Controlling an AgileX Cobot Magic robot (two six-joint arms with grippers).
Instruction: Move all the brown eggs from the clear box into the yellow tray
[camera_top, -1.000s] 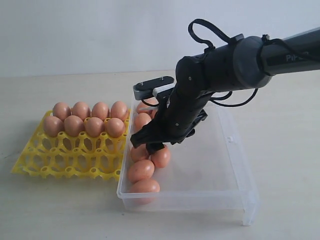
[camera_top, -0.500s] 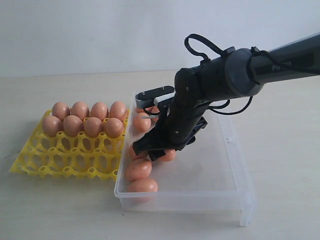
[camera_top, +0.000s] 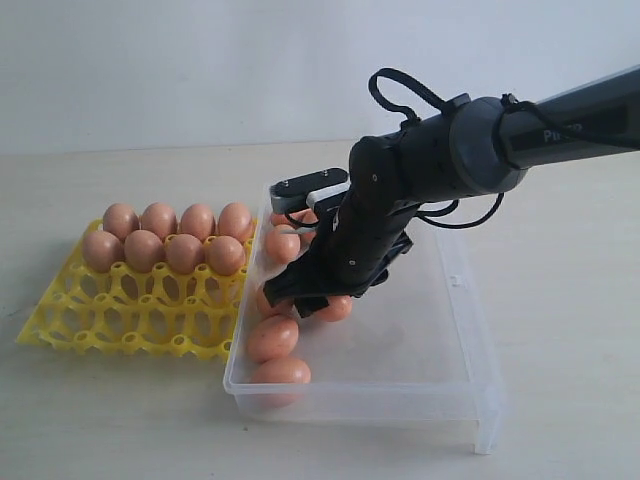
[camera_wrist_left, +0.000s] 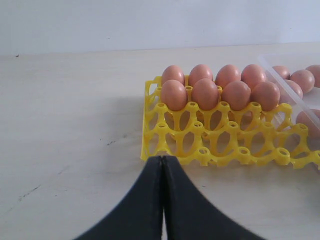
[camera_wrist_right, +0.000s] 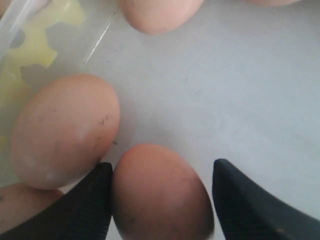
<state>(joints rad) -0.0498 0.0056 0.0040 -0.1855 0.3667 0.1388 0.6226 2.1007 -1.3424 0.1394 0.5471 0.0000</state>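
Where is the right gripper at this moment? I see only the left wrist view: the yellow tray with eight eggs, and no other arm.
Observer: The right gripper is low inside the clear box, near the wall that faces the yellow tray.
Operator: Does it hold an egg already?
Observer: No. In the right wrist view its jaws stand open, with one brown egg between them and a gap at one side.
Operator: Is any other egg close to the jaws?
Observer: Yes, a second egg lies right beside one finger, on the tray side.
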